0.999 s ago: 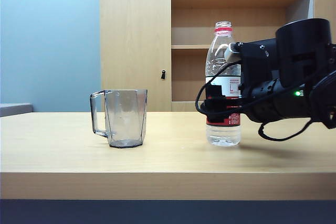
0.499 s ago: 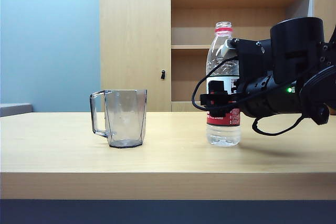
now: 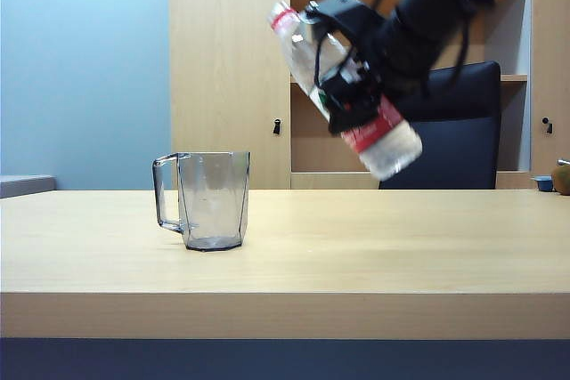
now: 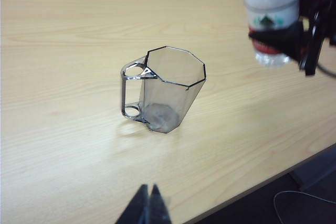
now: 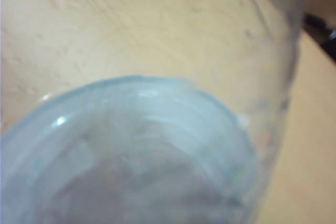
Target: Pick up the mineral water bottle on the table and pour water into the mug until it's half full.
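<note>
A: Why is the bottle (image 3: 343,86) tilted?
B: The right tool (image 3: 352,86), clamped round its label, is tipping it toward the mug (image 3: 209,200) on the counter (image 3: 374,264).
A: The left tool (image 4: 149,209)?
B: Closed, empty, hovering near the counter edge.

You get bright, even room light with no harsh glare. In the exterior view the mug (image 3: 206,200) casts only a faint, soft shadow on the table (image 3: 285,260), and that view is sharp except for the mineral water bottle (image 3: 343,86) and the right gripper (image 3: 349,86), which are smeared by motion. Your left wrist view is crisp on the mug, but the bottle there blurs. Your right wrist view is wholly out of focus, filled by hazy clear plastic.
</note>
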Action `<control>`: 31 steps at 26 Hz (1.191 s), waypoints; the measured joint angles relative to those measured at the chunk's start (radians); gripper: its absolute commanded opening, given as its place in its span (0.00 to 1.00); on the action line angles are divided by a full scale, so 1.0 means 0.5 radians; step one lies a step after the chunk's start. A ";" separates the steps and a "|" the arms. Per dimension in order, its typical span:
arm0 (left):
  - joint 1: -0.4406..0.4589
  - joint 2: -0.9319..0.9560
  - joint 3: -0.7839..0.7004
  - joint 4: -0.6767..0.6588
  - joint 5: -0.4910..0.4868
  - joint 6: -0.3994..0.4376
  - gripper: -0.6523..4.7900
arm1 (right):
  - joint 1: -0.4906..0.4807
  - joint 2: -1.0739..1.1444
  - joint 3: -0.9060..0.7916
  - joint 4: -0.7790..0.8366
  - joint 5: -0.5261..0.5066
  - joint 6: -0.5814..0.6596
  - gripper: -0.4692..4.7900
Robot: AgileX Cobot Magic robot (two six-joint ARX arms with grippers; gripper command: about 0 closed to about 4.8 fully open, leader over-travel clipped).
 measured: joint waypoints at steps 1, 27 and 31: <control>0.000 0.001 0.000 0.000 0.000 0.000 0.11 | 0.014 0.002 0.051 -0.051 0.035 -0.042 0.64; 0.000 0.001 0.000 0.000 0.000 0.000 0.11 | 0.324 0.352 0.359 -0.441 0.851 -1.026 0.58; 0.000 0.001 0.000 0.000 0.000 0.000 0.11 | 0.324 0.352 0.359 -0.445 0.944 -1.040 0.58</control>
